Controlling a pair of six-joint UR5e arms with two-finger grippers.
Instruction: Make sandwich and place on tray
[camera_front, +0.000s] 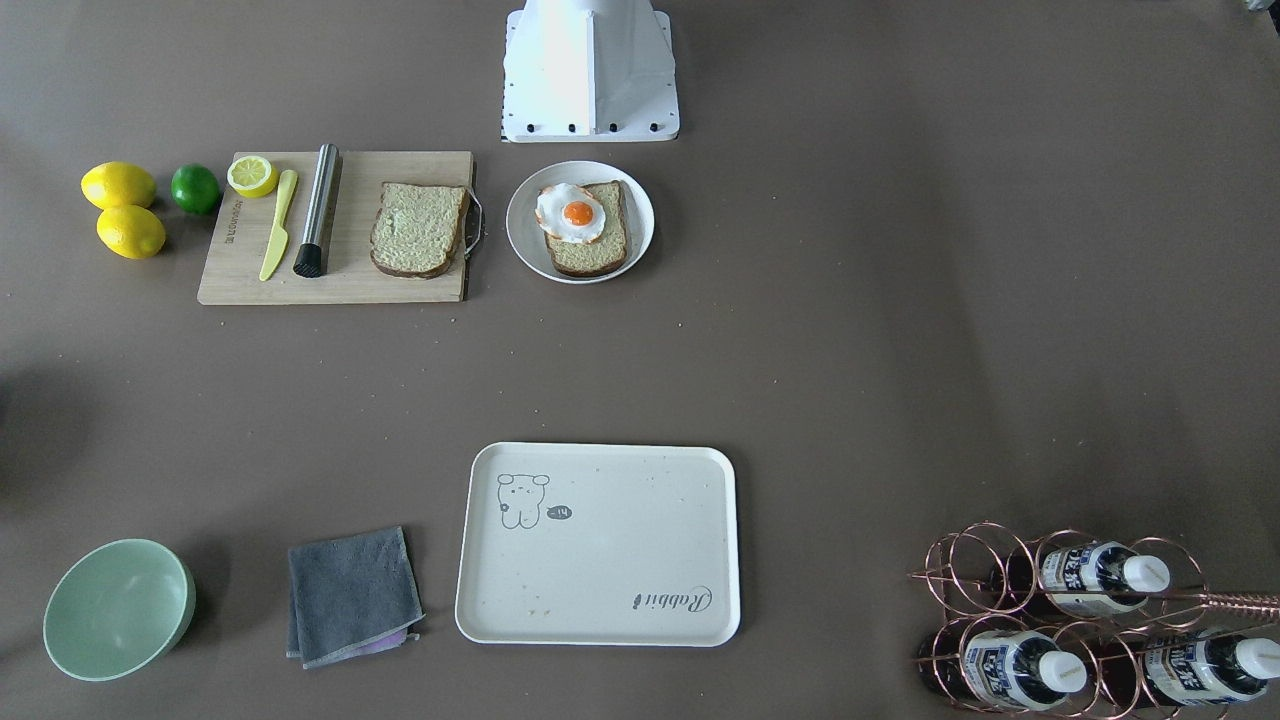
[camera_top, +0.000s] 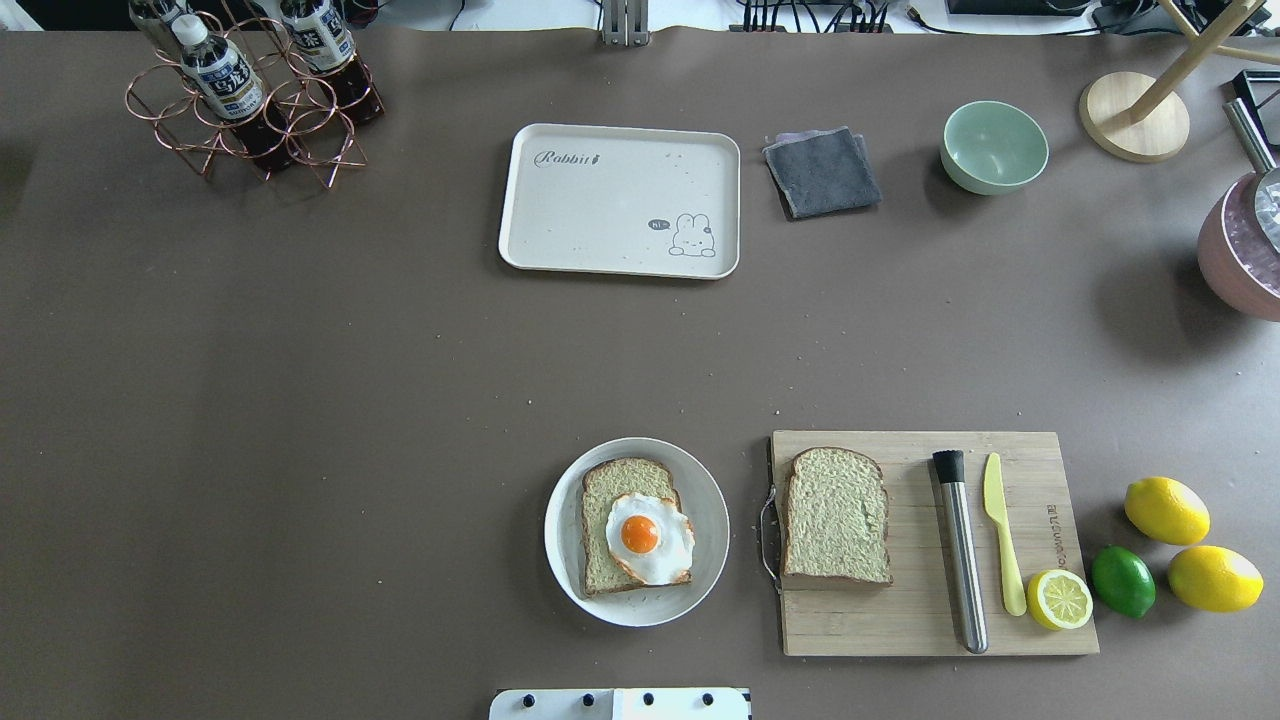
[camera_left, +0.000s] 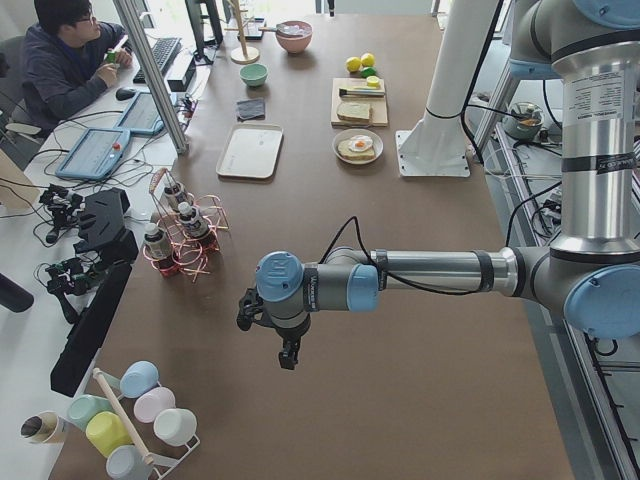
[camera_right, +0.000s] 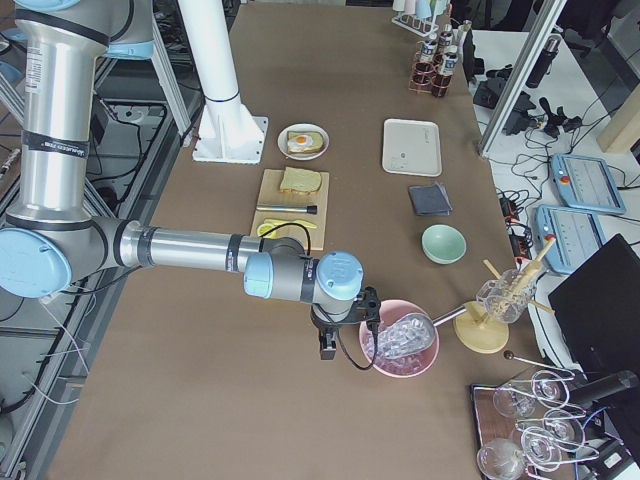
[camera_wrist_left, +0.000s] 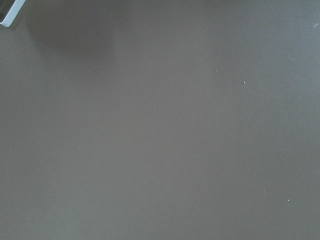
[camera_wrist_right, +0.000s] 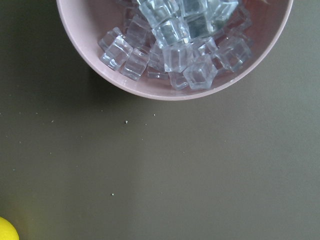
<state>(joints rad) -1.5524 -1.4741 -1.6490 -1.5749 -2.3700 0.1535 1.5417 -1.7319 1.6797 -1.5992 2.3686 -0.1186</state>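
One bread slice (camera_top: 618, 488) with the fried egg (camera_top: 648, 537) on top lies on a small round white plate (camera_top: 712, 520). The other bread slice (camera_top: 838, 515) lies on the wooden cutting board (camera_top: 920, 620). The cream tray (camera_top: 600, 210) with the "Rabbit" lettering is bare at the table's far side. My left gripper (camera_left: 288, 355) hangs over bare table far to the left, seen only in the exterior left view. My right gripper (camera_right: 325, 347) hangs beside a pink bowl of ice, seen in the exterior right view. I cannot tell whether either is open or shut.
A steel rod (camera_top: 960, 550), yellow knife (camera_top: 1002, 545) and half lemon (camera_top: 1060, 599) lie on the board; two lemons (camera_top: 1166, 510) and a lime (camera_top: 1122, 580) sit beside it. A grey cloth (camera_top: 822, 172), green bowl (camera_top: 994, 146), bottle rack (camera_top: 250, 90) and the pink ice bowl (camera_wrist_right: 175, 45) stand around.
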